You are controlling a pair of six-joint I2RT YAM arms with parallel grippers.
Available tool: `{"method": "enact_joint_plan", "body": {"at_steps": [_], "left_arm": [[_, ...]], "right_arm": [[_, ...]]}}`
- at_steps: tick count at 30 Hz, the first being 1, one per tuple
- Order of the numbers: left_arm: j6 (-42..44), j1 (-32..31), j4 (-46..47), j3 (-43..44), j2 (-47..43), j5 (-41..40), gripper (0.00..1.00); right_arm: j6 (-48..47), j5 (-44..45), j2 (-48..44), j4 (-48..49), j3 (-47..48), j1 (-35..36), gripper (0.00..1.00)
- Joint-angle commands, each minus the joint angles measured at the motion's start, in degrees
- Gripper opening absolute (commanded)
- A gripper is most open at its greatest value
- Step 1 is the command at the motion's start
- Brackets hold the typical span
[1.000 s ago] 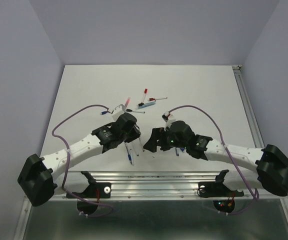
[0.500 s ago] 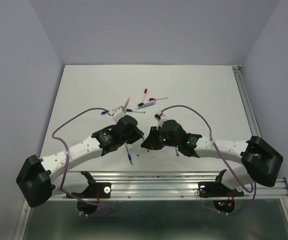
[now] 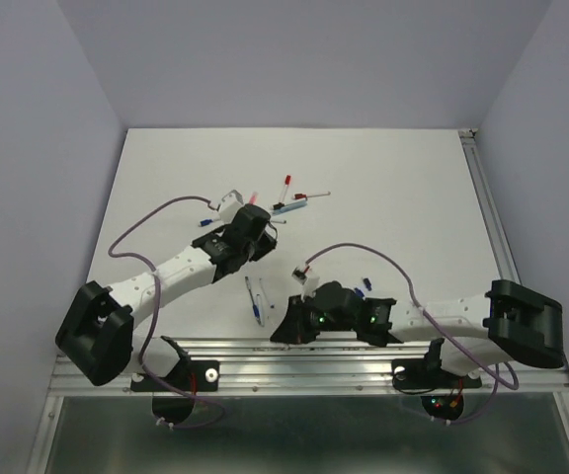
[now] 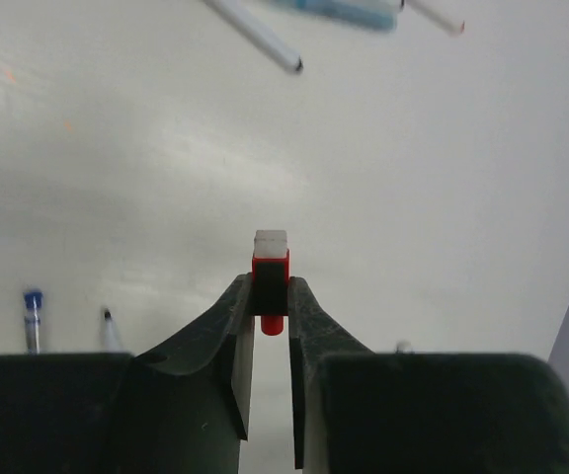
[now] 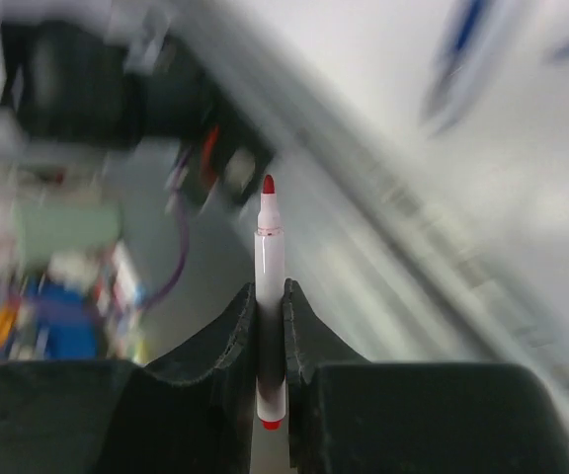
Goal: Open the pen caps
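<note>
Your left pincer [image 4: 271, 296] is pinching a red pen cap [image 4: 271, 265] between its tips, and the cap's pale end pokes out past them. Loose pens [image 4: 257, 36] lie on the tabletop [image 4: 443, 197] beyond that pincer, and a blue cap [image 4: 33, 299] shows low to its left. Your right pincer [image 5: 271, 301] is pressed together on a white pen barrel [image 5: 269, 259]. The barrel's bare red tip sticks straight out ahead of the fingertips, and the surroundings there are blurred.
</note>
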Motion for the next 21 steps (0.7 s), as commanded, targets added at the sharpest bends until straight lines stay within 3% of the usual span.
{"method": "enact_joint_plan", "body": {"at_steps": [1, 4, 8, 12, 21], "left_arm": [[3.46, 7.31, 8.54, 4.74, 2.29, -8.87, 0.0], [4.78, 9.16, 8.54, 5.01, 1.85, -8.52, 0.0], [7.59, 9.95, 7.84, 3.17, 0.1, -6.94, 0.0], [10.57, 10.04, 3.54, 0.89, -2.97, -2.39, 0.0], [12.51, 9.95, 0.99, -9.22, -10.97, 4.4, 0.0]], "right_arm": [[4.17, -8.17, -2.66, 9.8, -1.88, 10.07, 0.01], [4.88, -6.51, -2.83, 9.45, -2.33, 10.6, 0.01], [4.08, -0.62, -5.46, 2.08, -1.01, 10.6, 0.01], [3.21, 11.65, -10.98, -12.99, 0.83, 10.25, 0.01], [2.15, 19.51, -20.75, -30.96, -0.13, -0.29, 0.01]]}}
